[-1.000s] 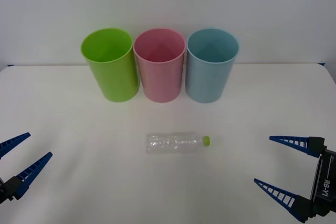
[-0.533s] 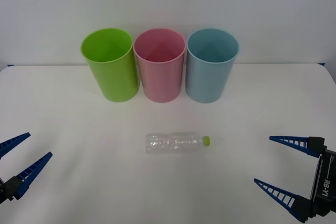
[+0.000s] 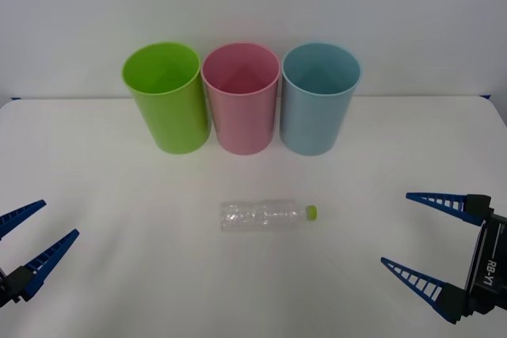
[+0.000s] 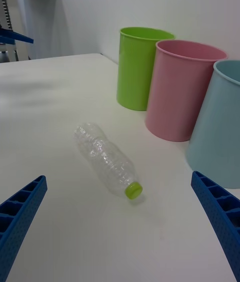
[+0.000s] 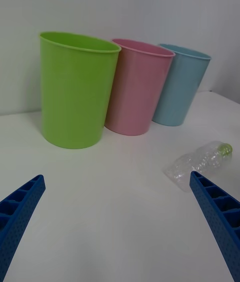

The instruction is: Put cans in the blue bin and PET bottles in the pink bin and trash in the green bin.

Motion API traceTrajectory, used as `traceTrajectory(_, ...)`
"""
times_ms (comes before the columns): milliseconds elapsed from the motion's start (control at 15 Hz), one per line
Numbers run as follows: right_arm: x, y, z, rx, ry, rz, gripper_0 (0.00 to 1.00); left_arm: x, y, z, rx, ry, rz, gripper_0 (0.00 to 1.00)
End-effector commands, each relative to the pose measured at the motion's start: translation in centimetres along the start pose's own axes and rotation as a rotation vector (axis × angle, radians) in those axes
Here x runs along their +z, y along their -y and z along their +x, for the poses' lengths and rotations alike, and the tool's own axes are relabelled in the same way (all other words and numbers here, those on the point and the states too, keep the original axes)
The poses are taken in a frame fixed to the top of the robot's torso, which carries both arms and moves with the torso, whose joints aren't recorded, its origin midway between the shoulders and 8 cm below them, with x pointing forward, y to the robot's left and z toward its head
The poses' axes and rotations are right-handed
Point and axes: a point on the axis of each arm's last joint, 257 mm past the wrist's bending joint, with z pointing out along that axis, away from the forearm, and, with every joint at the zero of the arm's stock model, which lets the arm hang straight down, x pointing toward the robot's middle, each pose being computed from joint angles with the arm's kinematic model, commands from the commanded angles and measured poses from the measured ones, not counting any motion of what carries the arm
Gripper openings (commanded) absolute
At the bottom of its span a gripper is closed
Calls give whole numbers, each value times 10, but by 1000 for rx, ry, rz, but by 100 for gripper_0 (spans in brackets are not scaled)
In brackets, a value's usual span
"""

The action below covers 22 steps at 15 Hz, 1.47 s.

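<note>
Here the right gripper hovers well above the right side of the white table. Its jaws are spread wide apart and hold nothing. The left gripper hovers well above the table at the left side, and its jaws are wide apart too, with nothing between them. Both grippers are well away from everything else.

Between the two grippers, near the middle of the table, lies the PET bottle. It is clear and crinkled and rests on its side. Its lime-green cap points to the robot's right.

Behind the bottle, near the far edge of the table, three tall bins stand upright in a row, very close side by side. The green bin is on the left, the pink bin is in the middle, and the blue bin is on the right. The bottle lies apart from all three, in front of the pink and blue ones.
</note>
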Motion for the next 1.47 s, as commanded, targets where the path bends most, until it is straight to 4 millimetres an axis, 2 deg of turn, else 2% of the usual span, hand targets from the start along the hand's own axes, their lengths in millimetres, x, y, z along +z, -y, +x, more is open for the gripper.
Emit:
traceTrajectory(67, 7, 7, -8, -50, 6, -2, 100, 0, 0, 0, 0, 0, 0, 100)
traceTrajectory(400, 36, 19, -18, -212, -48, 3, 100, 0, 0, 0, 0, 0, 0, 100)
traceTrajectory(1000, 110, 13, -18, -401, -130, -71, 100, 0, 0, 0, 0, 0, 0, 100)
traceTrajectory(1467, 162, 5, -12, -468, -202, -82, 100, 0, 0, 0, 0, 0, 0, 100)
